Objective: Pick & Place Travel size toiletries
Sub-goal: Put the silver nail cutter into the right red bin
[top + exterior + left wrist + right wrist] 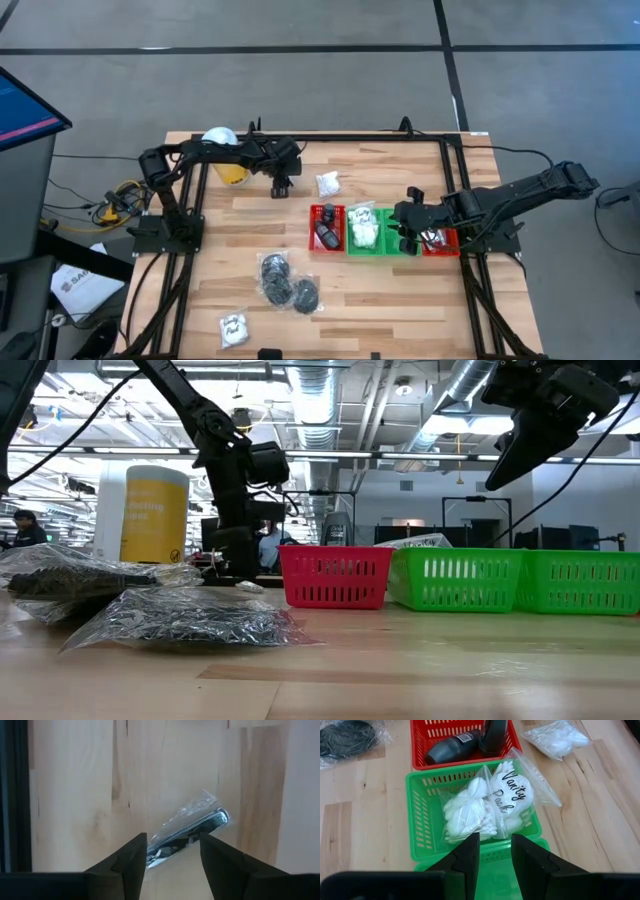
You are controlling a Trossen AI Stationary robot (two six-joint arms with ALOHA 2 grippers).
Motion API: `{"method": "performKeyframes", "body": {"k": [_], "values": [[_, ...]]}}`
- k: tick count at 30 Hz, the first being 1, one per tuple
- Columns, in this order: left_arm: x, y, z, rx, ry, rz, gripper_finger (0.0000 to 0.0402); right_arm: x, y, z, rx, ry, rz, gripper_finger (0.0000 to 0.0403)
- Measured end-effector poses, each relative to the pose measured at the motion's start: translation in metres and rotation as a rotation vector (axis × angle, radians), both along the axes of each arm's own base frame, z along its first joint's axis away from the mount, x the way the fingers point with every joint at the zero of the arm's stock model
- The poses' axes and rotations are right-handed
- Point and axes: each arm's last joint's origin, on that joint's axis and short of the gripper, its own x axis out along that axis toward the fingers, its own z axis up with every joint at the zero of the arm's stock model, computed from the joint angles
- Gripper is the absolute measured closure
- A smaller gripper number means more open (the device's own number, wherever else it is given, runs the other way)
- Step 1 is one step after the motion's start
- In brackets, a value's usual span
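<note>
1. We see the left gripper [282, 186] low over the far part of the table [400, 300], just beside the yellow cylinder [232, 172] with the white lid.
2. Its fingers [127, 857] stand apart on either side of a small silver tube in clear wrap [190, 832] that lies on the wood; we see no firm squeeze on it.
3. The right gripper [408, 238] hangs above the row of baskets, fingers [470, 852] narrowly apart and holding nothing.
4. Below it, the green basket [425, 815] holds a clear bag of white cotton items marked "Vanity Pack" [490, 802].
5. The red basket [432, 732] next to it holds dark bottles [452, 747].
6. Another white sachet [327, 183] lies on the table beyond the baskets.
7. Clear bags of black round pieces [285, 280] lie together near the table's front, with one more white bag [234, 327] near the front edge.
</note>
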Motion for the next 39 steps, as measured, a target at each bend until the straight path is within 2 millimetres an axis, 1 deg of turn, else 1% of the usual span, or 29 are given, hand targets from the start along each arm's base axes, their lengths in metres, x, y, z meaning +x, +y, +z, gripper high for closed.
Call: {"method": "performKeyframes", "body": {"k": [3,7,10,17,23,31,37,39], "values": [[0.001,0.0,-0.004,-0.012,-0.002,-0.005,0.0229,0.0,0.0,0.0,0.0,-0.001,0.0,0.0301],[0.004,0.001,-0.018,-0.038,0.028,-0.007,0.0229,0.0,0.0,0.0,0.0,0.0,0.0,0.0301],[0.006,0.002,-0.024,-0.046,0.04,-0.005,0.0229,0.0,0.0,0.0,0.0,0.003,0.001,0.0301],[0.004,0.002,-0.022,-0.053,0.035,0.023,0.0235,0.0,0.0,0.0,-0.004,0.004,0.005,0.0301],[0.001,-0.001,-0.024,-0.084,0.055,0.083,0.0281,0.0,0.0,0.0,-0.004,0.004,0.006,0.0301],[0.001,-0.002,-0.024,-0.1,0.053,0.125,0.0373,0.0,0.0,0.0,-0.006,0.005,0.008,0.0301],[0.002,-0.004,-0.024,-0.116,0.034,0.194,0.0375,0.0,0.0,0.0,-0.005,0.005,0.008,0.0301],[0.001,-0.004,-0.021,-0.119,0.015,0.223,0.0375,0.0,0.0,0.0,-0.006,0.005,0.008,0.0301]]}}
